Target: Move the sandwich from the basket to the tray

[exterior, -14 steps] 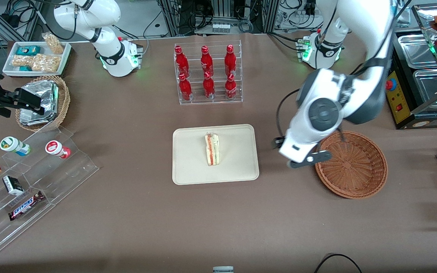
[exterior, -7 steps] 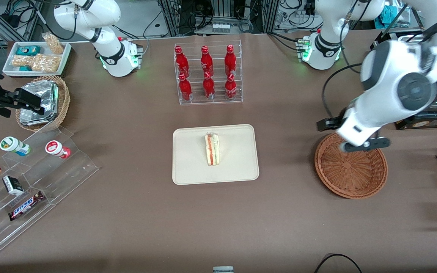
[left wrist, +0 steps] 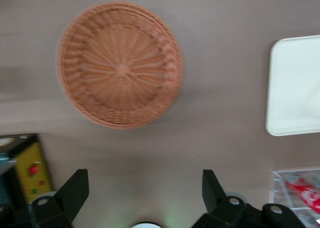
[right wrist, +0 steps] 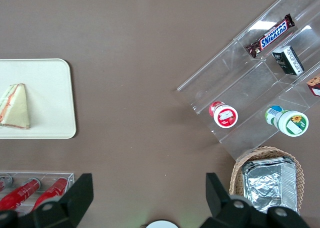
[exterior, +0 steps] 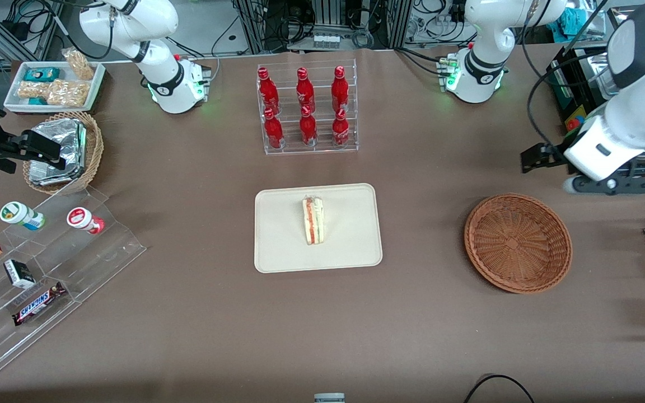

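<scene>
Sandwich (exterior: 313, 220) lies on the tray (exterior: 277, 252), near its middle, with the striped cut edge showing, and nothing touches it. The basket (exterior: 546, 268) stands well apart, toward the working arm's end of the table, and it holds nothing inside. One second ago the left arm was low, between tray and basket; half a second ago it was over the basket's rim; now it has pulled away and up. The gripper (exterior: 599, 184) hangs above bare table, farther from the front camera than the basket. In the wrist view its two fingers (left wrist: 75, 188) are spread wide with only table between them, so it carries nothing. I judge that the placing is done and this is the retreat.

The table has a plain brown cloth, flat and without wrinkles. A clear rack of red bottles (exterior: 305, 106) stands farther from the front camera than the tray. Toward the parked arm's end are a clear stepped shelf (exterior: 104, 252) with snacks, a smaller wicker basket of foil packets (exterior: 59, 151) and a white tray of snack packets (exterior: 54, 84). Cables and metal frames fill the room around.
</scene>
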`<state>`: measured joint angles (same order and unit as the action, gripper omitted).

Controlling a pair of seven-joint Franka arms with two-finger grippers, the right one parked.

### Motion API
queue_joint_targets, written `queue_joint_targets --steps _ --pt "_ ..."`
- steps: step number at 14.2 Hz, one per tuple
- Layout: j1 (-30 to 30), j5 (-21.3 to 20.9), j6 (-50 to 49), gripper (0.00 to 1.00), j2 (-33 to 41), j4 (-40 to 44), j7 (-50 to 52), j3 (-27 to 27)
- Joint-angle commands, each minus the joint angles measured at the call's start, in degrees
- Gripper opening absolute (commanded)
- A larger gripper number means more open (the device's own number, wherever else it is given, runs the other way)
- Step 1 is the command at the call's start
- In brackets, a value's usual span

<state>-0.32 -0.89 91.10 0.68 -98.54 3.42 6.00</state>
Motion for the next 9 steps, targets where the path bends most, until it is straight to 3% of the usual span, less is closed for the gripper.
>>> queue_joint_targets --steps 1,7,9 --pt "0.6 -3.2 -0.2 1.0 1.6 1.1 -1.0 -0.4" --pt "0.2 2.5 -0.8 1.0 2.5 3.0 -1.0 -5.4" --pt "0.2 2.7 -0.9 1.0 2.7 3.1 -1.0 -5.4"
